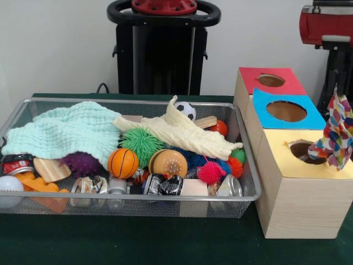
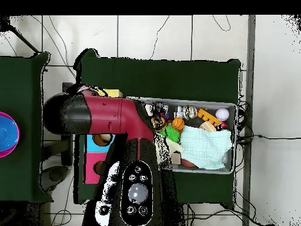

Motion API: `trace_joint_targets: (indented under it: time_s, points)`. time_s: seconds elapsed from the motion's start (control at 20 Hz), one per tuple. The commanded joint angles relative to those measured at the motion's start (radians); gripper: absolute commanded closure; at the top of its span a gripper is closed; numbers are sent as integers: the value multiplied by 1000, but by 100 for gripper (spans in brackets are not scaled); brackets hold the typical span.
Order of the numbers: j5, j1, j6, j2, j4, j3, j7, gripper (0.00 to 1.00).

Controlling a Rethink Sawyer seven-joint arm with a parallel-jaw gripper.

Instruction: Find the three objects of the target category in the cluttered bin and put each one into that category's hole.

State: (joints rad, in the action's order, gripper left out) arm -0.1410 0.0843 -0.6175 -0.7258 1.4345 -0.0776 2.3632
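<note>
A white cloth with multicoloured polka dots (image 1: 335, 131) hangs upright at the right edge of the front view, its lower end at the ragged round hole (image 1: 300, 150) in the yellow top of the pale wooden box (image 1: 300, 199). My gripper (image 1: 337, 83) is shut on the cloth's peaked top, above and to the right of that hole. The wire mesh bin (image 1: 132, 208) lies left of the boxes, full of clutter. No other polka-dot cloth shows in it. In the overhead view my red arm (image 2: 111, 115) covers most of the yellow box and hides the gripper.
A mint green waffle cloth (image 1: 66, 132) and a cream knitted cloth (image 1: 182, 132) lie over balls, spiky toys and cans in the bin. The blue-topped box (image 1: 287, 112) and the red-topped box (image 1: 270, 80) stand behind the yellow one. The robot pedestal (image 1: 162, 49) stands behind the bin.
</note>
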Motion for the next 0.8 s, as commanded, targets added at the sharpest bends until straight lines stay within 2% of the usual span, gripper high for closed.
trace_joint_targets:
  time_s: [0.05,0.5,0.8]
  points:
    - [66,-20,-114,27,89,69,-54,100]
    - [70,-16,-113,6,128,70,-28,100]
    - [63,-30,-136,-6,141,83,-45,100]
